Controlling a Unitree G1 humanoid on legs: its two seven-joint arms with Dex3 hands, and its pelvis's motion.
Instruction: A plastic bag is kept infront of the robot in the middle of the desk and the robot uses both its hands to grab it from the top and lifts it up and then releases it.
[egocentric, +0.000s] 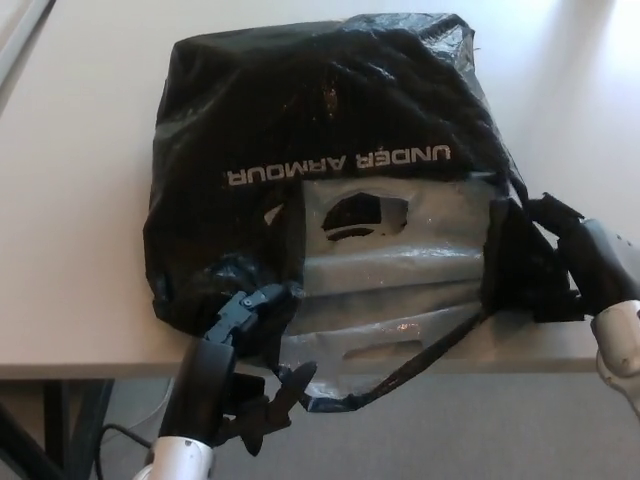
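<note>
The crumpled black plastic bag (330, 170) with white lettering and a grey lining lies in the middle of the pale desk (80, 200), its open mouth running left to right along the near edge and sagging over it. The left hand (245, 350) is at the mouth's left corner with fingers still spread apart. The right hand (580, 262) presses the right corner, but I cannot tell its grip.

right hand (560, 255) fingertips buried in the plastic bag (320, 150); forearm cut off at edge.
</note>
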